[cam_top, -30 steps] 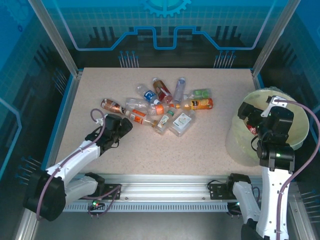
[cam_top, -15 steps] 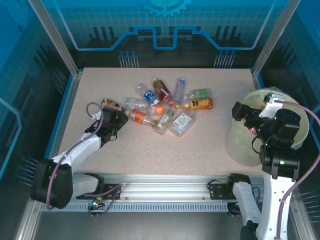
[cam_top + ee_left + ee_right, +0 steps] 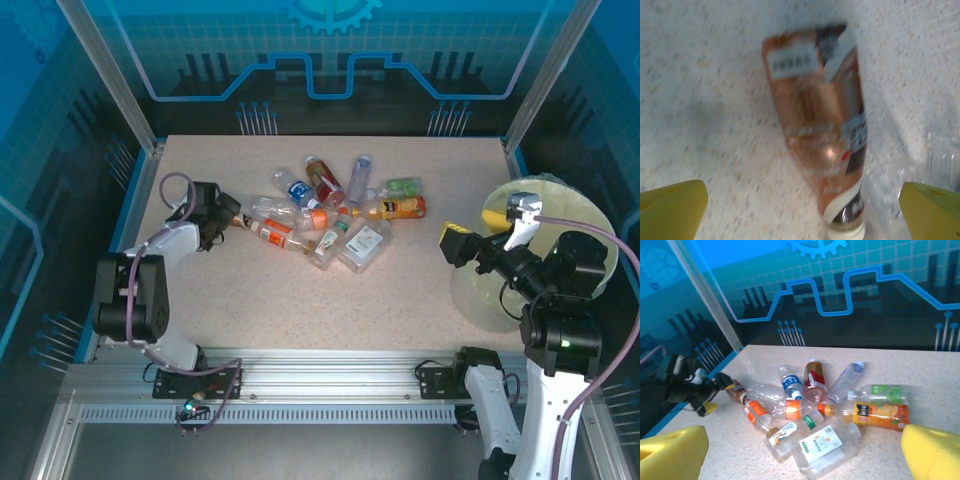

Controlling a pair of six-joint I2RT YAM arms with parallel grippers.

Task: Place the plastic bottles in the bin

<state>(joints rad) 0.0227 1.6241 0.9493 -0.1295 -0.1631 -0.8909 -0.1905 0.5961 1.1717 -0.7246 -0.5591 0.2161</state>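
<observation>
Both arms have shifted: the left fingers have swung out to the end of the heap, and the right fingers have come out from over the bin toward the bottles. A brown-labelled bottle now lies on the counter between the left fingers, slanted across the gap, its white-capped end nearest the wrist and closer to one finger than the other. Both pairs of fingers stand wide with nothing in them. The other plastic bottles lie heaped just past that bottle and well ahead of the right fingers, with the bin just behind those. The step in hand looks like the pick of the brown bottle. To do it well, I would centre the gap on the label and turn the wrist until the fingers cross the bottle's length squarely. Then I would come down close to the counter and close gently, since thin plastic may buckle or squirt out. A clear bottle sits right beside one finger and could get pinched along with it.
</observation>
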